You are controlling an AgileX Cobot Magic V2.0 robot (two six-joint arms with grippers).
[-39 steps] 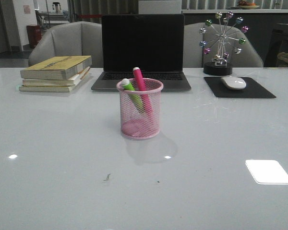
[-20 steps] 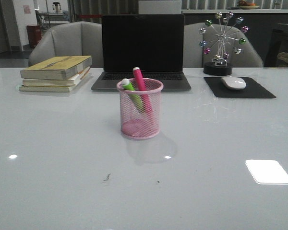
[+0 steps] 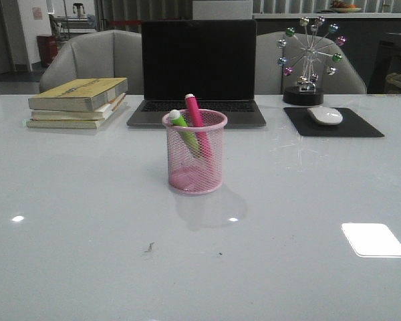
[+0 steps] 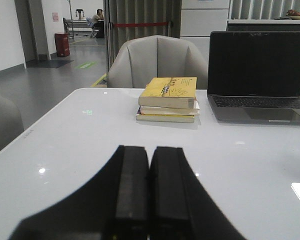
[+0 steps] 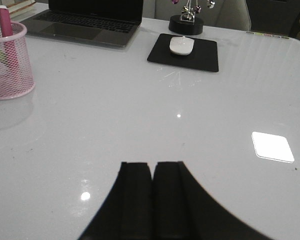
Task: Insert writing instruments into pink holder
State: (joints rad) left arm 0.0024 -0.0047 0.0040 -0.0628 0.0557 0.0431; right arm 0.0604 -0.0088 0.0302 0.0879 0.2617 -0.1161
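The pink holder [image 3: 194, 161] stands upright at the middle of the white table, in front of the laptop. Both markers lean inside it: the green one [image 3: 183, 130] on the left and the magenta-pink one [image 3: 195, 117] beside it, caps poking above the rim. The right wrist view catches the pink holder [image 5: 8, 67] with the pink marker [image 5: 6, 27] in it, far off to the side of my right gripper [image 5: 152, 164], which is shut and empty. My left gripper [image 4: 150, 148] is shut with nothing in it, over bare table. Neither arm shows in the front view.
A dark laptop [image 3: 198, 70] sits behind the holder. A stack of books [image 3: 78, 101] lies at the back left. A white mouse [image 3: 325, 115] rests on a black pad [image 3: 333, 123] at the back right, with a ball-wheel desk toy [image 3: 306, 59] behind it. Grey chairs stand beyond the table.
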